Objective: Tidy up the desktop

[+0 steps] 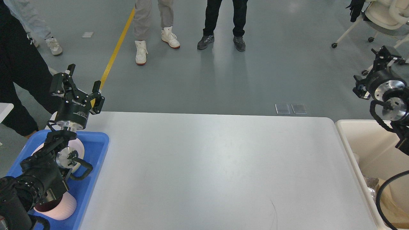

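Showing one worktop (207, 166) spreading bare between both arms, long axis running left to right. Left gripper (81, 83) hovering over far left corner, jaws spread, holding nothing. Right gripper (386, 54) raised beyond far right corner; jaws unreadable. Counting one tray (96, 150), two cups (57, 209), one bin (361, 140).

We see the scene evenly and brightly lit from overhead, with no harsh contrast. The desktop (211, 166) carries a broad soft sheen across its middle, fading toward the near edge. The grey floor (287, 73) beyond it shows pale glossy reflections, strongest far in the centre beneath the standing people's shoes (220, 43). Shadows are faint and diffuse. Focus is sharp throughout, including the dark left gripper (82, 80). Straight edges bow slightly toward the frame's left and right borders.
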### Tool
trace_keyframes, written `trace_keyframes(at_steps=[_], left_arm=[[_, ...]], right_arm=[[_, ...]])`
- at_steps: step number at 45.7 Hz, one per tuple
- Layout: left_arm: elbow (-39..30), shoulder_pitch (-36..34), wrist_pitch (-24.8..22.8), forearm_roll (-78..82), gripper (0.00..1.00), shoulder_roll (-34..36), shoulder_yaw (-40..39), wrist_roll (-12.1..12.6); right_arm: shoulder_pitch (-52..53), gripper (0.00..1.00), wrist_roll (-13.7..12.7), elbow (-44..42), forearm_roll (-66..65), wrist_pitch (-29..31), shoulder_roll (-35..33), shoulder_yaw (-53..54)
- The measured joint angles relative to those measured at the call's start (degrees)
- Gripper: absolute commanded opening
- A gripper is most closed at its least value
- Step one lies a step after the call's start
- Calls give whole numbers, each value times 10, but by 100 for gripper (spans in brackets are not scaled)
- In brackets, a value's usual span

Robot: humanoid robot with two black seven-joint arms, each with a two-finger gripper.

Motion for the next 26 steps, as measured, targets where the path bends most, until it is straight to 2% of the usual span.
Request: trace_keyframes(at_steps=[6, 10, 15, 26], left_arm=[[0, 0, 1, 0, 96, 0, 0, 0], [0, 0, 1, 0, 96, 0, 0, 0], [0, 0, 1, 0, 96, 0, 0, 0], [0, 0, 0, 0, 96, 0, 0, 0]], right_arm=[[2, 100, 96, 11, 0, 1, 28, 17], [3, 100, 142, 18, -1, 3, 46, 26], [3, 100, 157, 26, -1, 4, 70, 63], [3, 100, 158, 29, -1, 4, 116, 123]])
